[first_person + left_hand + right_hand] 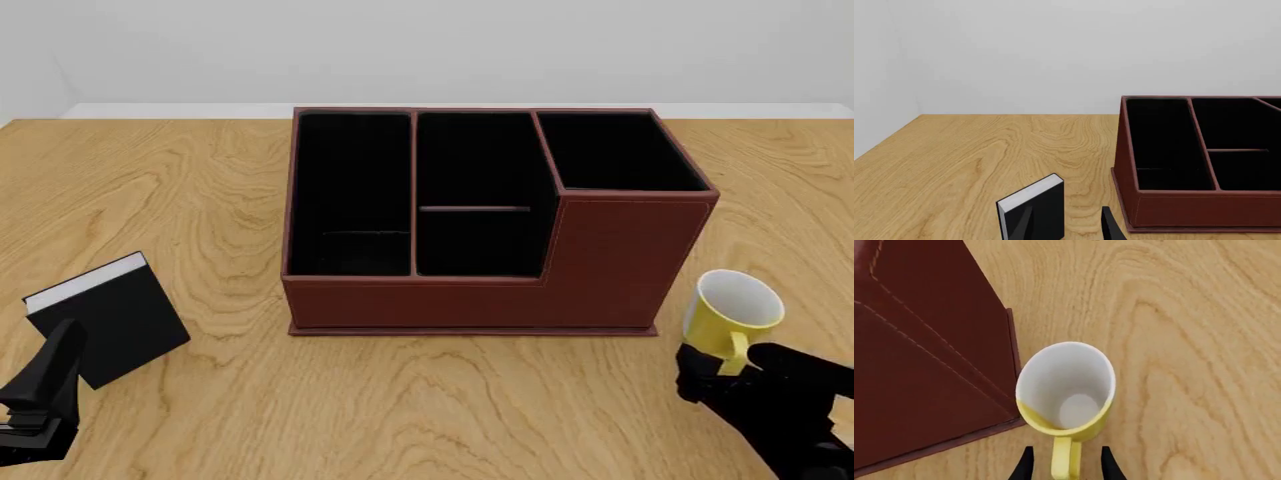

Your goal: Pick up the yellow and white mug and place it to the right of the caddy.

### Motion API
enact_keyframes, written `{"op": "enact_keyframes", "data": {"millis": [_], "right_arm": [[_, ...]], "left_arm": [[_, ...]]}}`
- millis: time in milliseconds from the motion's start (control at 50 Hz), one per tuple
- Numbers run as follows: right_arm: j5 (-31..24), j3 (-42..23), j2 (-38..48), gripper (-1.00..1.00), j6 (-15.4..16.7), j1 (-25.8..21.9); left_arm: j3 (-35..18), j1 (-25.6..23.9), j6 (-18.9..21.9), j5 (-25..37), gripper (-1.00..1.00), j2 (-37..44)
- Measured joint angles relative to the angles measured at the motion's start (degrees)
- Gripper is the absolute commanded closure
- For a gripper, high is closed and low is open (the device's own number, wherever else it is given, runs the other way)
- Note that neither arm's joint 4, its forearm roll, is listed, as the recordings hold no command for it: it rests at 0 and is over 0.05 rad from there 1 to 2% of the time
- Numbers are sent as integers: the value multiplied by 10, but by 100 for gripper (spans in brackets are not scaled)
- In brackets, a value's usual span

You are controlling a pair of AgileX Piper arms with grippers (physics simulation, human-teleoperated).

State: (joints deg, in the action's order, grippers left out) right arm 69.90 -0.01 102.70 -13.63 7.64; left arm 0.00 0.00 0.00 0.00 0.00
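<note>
The yellow and white mug [731,308] is just right of the caddy's [481,200] front right corner, close to its base. In the right wrist view I look down into the mug's [1066,390] white inside, beside the caddy's wall [927,355]. My right gripper [1066,467] is open, with one finger on each side of the yellow handle and a small gap on both sides. In the front view the right gripper [727,375] sits just in front of the mug. The mug rests on the table. The left gripper [47,385] is open at the front left.
A black book [107,320] with white page edges stands tilted just ahead of the left gripper [1067,225], and the left wrist view shows the book [1034,207] too. The wooden table [174,190] runs back to a white wall.
</note>
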Motion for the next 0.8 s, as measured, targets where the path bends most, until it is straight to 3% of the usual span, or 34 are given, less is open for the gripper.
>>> {"op": "enact_keyframes", "data": {"millis": [800], "right_arm": [[0,0,-24,-100,48,5]], "left_arm": [[0,0,0,0,-100,0]]}}
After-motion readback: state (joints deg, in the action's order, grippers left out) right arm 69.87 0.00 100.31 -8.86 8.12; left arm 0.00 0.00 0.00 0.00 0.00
